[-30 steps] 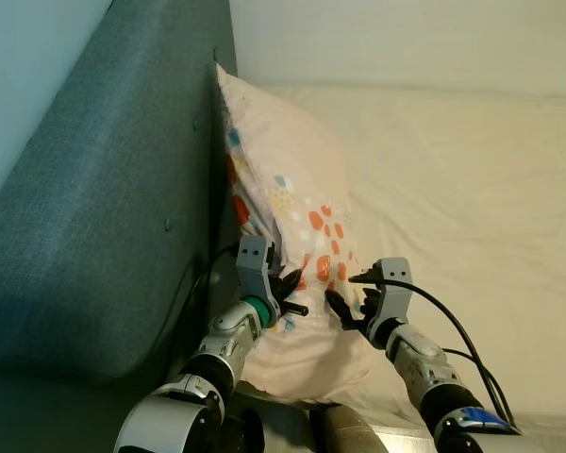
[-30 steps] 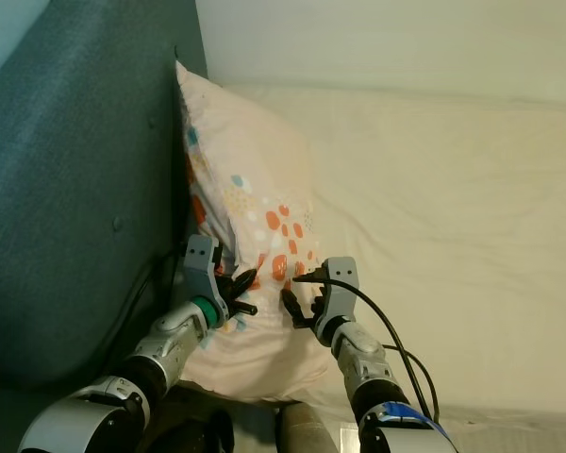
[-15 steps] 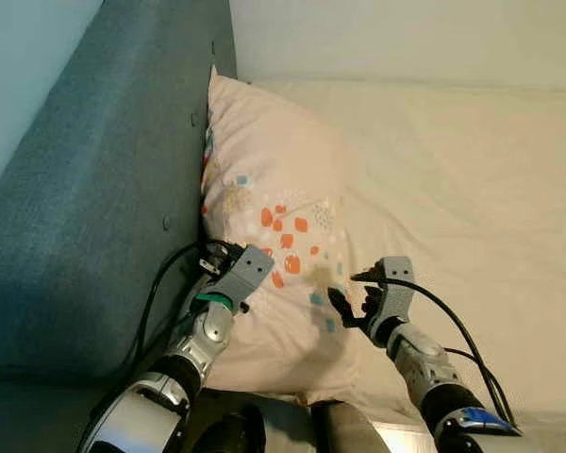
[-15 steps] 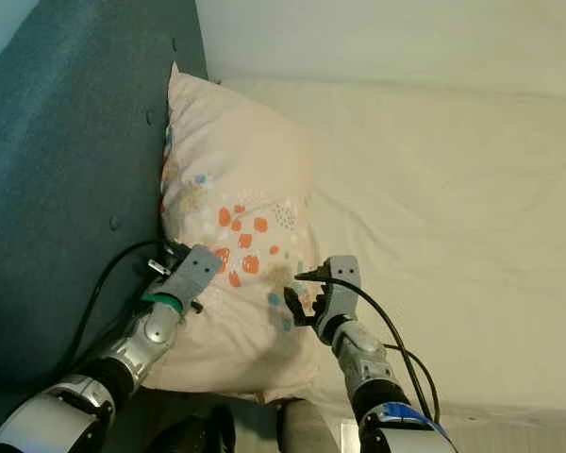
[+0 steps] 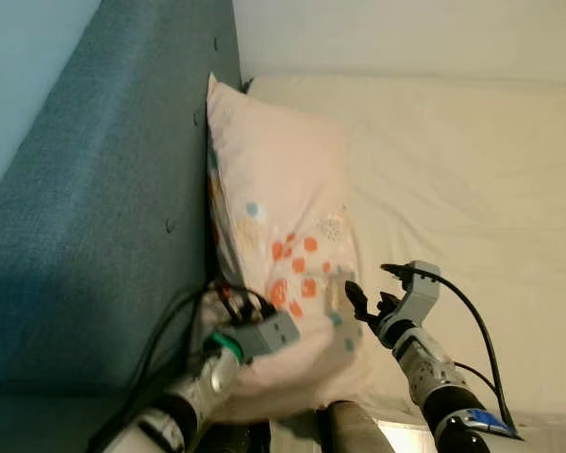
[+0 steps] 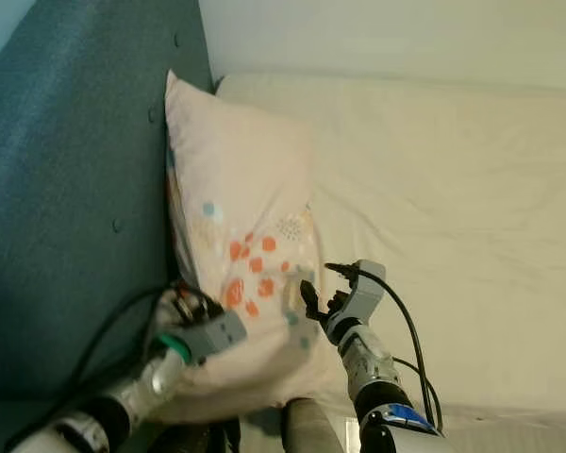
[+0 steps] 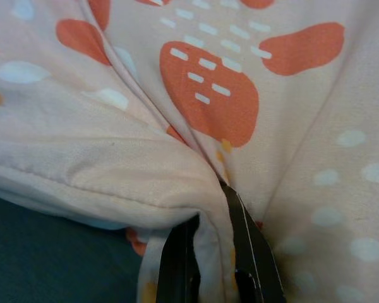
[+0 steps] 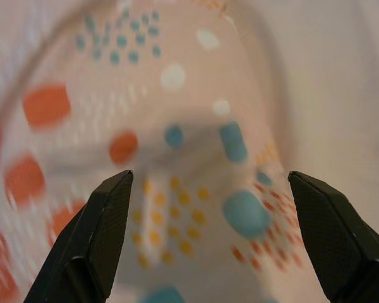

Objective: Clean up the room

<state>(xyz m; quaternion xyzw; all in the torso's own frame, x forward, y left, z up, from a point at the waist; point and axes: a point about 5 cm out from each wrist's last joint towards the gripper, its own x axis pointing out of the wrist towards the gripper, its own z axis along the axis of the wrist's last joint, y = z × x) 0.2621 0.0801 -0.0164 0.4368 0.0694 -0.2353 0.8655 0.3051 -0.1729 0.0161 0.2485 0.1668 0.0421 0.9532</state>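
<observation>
Leaning against the blue-grey upholstered headboard (image 5: 104, 189), the pillow (image 5: 283, 208) stands on its long edge at the head of the bed: pale pink cover, orange and teal spots gathered on its lower half. One long side presses the headboard; the other faces the cream sheet (image 5: 472, 189). Its upper corner reaches close to the seam where headboard, sheet and far wall meet.

Left gripper (image 7: 208, 252): fingers nearly closed, pinching a fold of pillow fabric at the lower edge, with cloth bunched between the two black fingers in the left wrist view. From the head camera the wrist housing sits at the pillow's lower corner next to the headboard; that area is motion-blurred, so the exact grip point on the seam is uncertain.

Right gripper (image 5: 366, 304): fingers spread wide, nothing held. It sits just beside the pillow's lower sheet-side edge, tips pointed at the spotted fabric; contact cannot be confirmed. The right wrist view shows both fingers (image 8: 95, 233) apart, with the pillow surface blurred beyond them.

Open room: the sheet runs unbroken and lightly wrinkled from the pillow's free side to the right. No gap shows between pillow and headboard. A black cable loops from each wrist.
</observation>
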